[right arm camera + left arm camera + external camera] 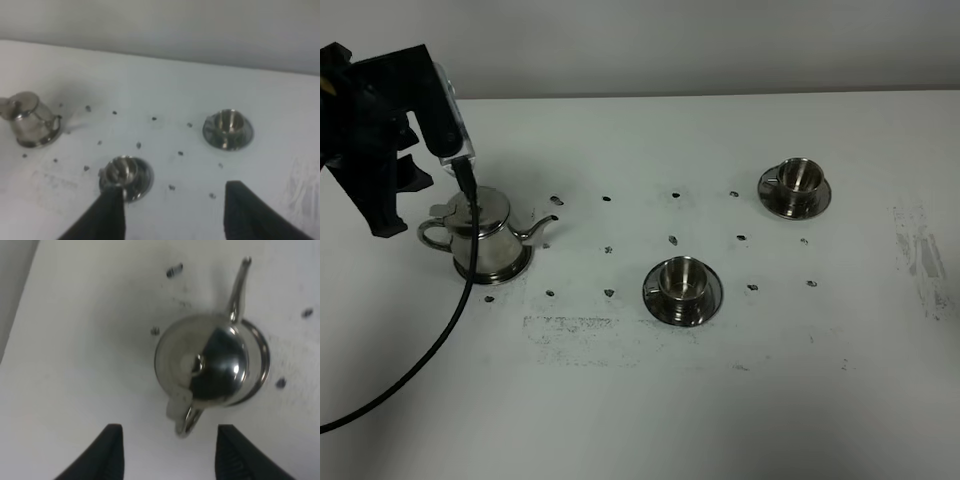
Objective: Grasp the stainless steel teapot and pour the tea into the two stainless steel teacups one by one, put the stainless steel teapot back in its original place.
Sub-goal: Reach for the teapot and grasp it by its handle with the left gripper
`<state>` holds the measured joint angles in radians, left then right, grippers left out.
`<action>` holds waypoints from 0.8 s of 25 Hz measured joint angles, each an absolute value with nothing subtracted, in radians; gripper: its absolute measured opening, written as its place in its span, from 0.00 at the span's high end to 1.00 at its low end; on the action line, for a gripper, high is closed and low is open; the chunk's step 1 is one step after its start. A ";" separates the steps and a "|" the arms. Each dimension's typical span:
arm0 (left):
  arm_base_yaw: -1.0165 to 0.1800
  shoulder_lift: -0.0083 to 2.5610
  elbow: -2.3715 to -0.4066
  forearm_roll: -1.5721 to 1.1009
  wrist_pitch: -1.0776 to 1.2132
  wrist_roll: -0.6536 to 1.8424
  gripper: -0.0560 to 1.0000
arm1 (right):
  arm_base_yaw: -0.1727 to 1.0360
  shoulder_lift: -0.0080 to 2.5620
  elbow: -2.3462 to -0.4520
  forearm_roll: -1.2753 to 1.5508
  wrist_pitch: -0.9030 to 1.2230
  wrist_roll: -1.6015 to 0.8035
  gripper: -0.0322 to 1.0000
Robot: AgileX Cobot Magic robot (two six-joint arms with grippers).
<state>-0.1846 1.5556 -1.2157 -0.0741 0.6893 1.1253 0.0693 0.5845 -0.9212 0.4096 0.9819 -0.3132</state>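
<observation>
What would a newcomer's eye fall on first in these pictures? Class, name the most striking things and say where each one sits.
The shiny stainless steel teapot at the left of the white table catches the eye first. It sits on its round coaster, and the black left hand is open close beside it. To its right gleam two matching cups: the nearer teacup by the middle and the farther teacup toward the back right.

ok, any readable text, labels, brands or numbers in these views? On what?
None readable in any view.
teapot, near teacup, far teacup: bare steel, no marking visible.
smudged patch on the table: worn grey, no letters can be made out.
dark specks: blobs, not characters.
</observation>
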 joint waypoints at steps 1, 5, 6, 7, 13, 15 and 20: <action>-0.185 1.556 -1.216 -0.064 0.694 1.127 0.55 | 0.069 0.554 -0.898 0.410 0.990 -0.313 0.55; -0.185 1.556 -1.216 -0.013 0.697 1.129 0.55 | 0.069 0.459 -0.808 0.396 1.034 -0.310 0.55; -0.185 1.556 -1.216 0.000 0.697 1.129 0.55 | 0.069 0.438 -0.781 0.392 1.045 -0.307 0.55; -0.185 1.556 -1.216 0.017 0.700 1.129 0.55 | 0.069 0.422 -0.751 0.384 1.055 -0.300 0.55; -0.185 1.556 -1.216 0.041 0.715 1.133 0.55 | 0.069 0.290 -0.603 0.304 1.065 -0.233 0.56; -0.185 1.556 -1.216 0.043 0.715 1.144 0.55 | 0.069 0.242 -0.582 0.274 1.065 -0.216 0.57; -0.185 1.556 -1.216 0.043 0.719 1.179 0.60 | 0.069 0.140 -0.556 0.224 1.063 -0.202 0.59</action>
<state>-0.1846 1.5556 -1.2157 0.0435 0.7193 1.1785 0.0693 0.1400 -0.5556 0.2239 1.0634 -0.2017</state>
